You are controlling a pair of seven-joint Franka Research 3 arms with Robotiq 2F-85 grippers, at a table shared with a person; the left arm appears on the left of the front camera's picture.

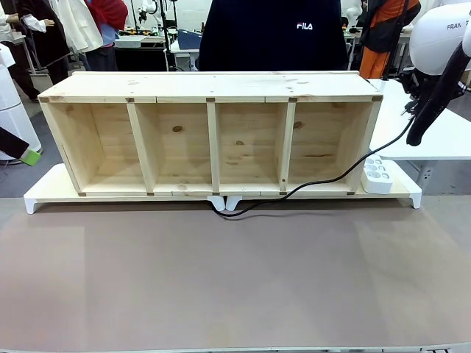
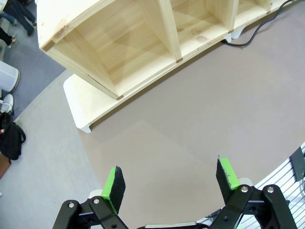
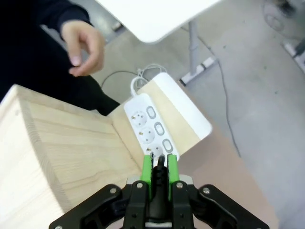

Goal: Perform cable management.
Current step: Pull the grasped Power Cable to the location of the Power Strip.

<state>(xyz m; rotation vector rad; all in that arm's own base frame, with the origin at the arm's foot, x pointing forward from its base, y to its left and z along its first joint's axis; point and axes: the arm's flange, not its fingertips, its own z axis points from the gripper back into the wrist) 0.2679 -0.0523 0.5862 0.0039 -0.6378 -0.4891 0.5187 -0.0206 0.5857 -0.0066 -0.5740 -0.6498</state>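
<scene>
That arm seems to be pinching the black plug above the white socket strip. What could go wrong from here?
1. The right tool pinches the cable at its very end between narrow pads. The end may twist and miss the sockets of the power strip.
2. The cable drapes across the front edge of the wooden shelf and could snag there when pulled.
</scene>
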